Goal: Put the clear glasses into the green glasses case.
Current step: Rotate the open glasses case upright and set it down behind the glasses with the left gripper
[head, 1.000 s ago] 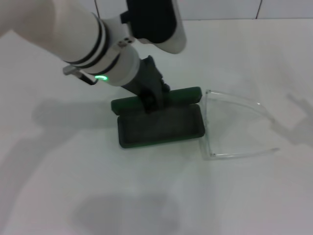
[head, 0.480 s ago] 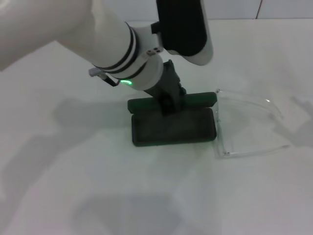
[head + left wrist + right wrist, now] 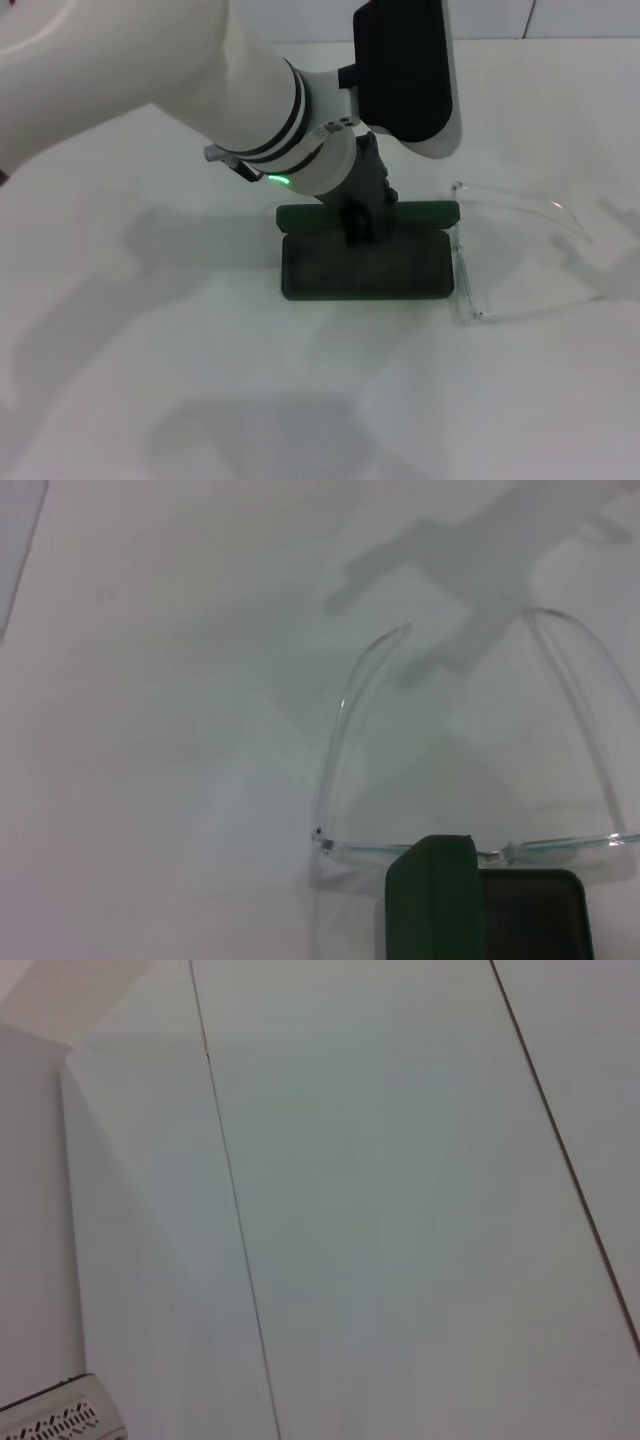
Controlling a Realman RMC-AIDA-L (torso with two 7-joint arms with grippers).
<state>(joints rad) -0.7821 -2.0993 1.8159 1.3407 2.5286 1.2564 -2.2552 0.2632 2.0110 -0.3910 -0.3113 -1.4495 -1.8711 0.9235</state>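
The green glasses case (image 3: 400,275) lies open on the white table, its dark tray toward me and its lid (image 3: 425,212) standing up at the back. My left gripper (image 3: 358,222) reaches down from the upper left and is shut on the lid's edge near its middle. The clear glasses (image 3: 463,272) lie unfolded just right of the case, front frame against the case's right end, arms pointing right. In the left wrist view the glasses (image 3: 345,710) lie beyond the case lid (image 3: 435,905). My right gripper is out of view.
The white table (image 3: 150,380) spreads around the case on all sides. My left forearm (image 3: 180,90) crosses the upper left of the head view. The right wrist view shows pale wall panels (image 3: 380,1180) and a small white part with a grille in the lower-left corner.
My left gripper has moved to the right with the case in its hold. The glasses have shifted right along with the case's right end.
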